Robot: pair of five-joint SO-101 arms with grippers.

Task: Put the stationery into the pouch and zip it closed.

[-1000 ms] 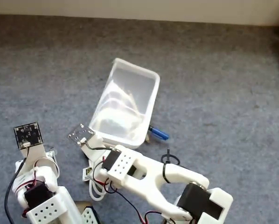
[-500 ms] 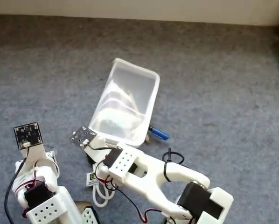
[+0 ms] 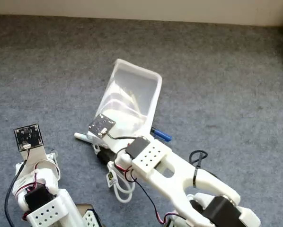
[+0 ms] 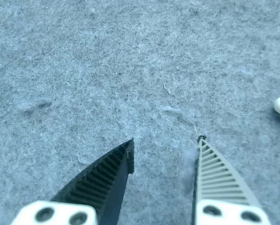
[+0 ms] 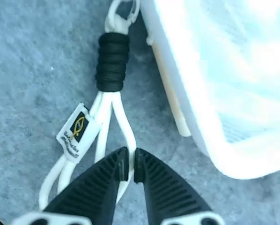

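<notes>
R hand (image 5: 131,165) nips white cord (image 5: 113,112) beside pouch (image 5: 224,70) rim; L hand (image 4: 165,140) splayed over carpet (image 4: 130,56).

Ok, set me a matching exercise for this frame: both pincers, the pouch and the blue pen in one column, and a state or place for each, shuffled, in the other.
Things:
1. left pincer
2. right pincer
3. pouch
4. blue pen

States or places:
A. lies beside the pouch's corner, outside it
B. shut on the white cord
C. clear, lying on the carpet
D. open above bare carpet

Pairs: 1-D, 2-B, 3-C, 4-A.
</notes>
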